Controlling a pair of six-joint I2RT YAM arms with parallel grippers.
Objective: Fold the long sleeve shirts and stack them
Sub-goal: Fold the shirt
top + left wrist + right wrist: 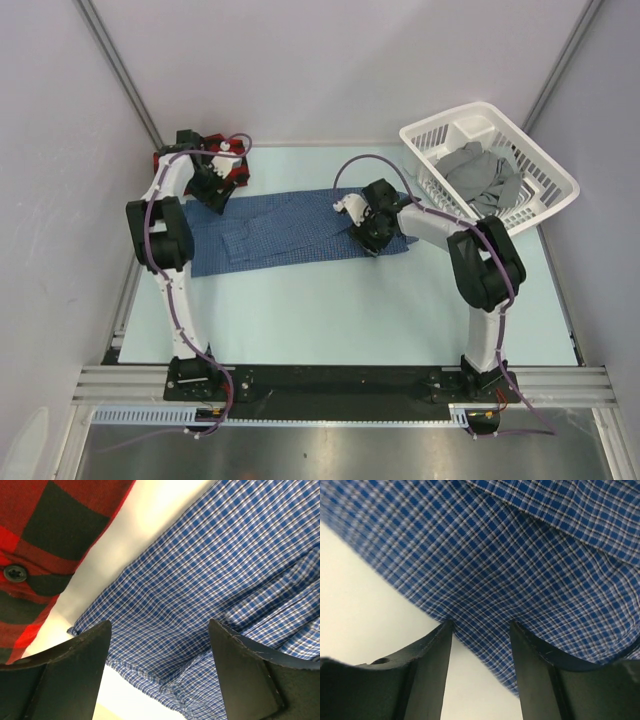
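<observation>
Jaws of left gripper (160, 623) and right gripper (481, 622) stand spread over the blue shirt (290, 226), perhaps grazing its cloth.

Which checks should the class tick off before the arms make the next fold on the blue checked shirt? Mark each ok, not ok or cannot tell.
1. The left fingers open over the blue shirt: ok.
2. The right fingers apart at the shirt's edge: ok.
3. Cloth caught between the right fingers: cannot tell.
4. The red plaid shirt clear of the blue shirt: ok, table shows between.
5. The grey garment inside the basket: ok.
</observation>
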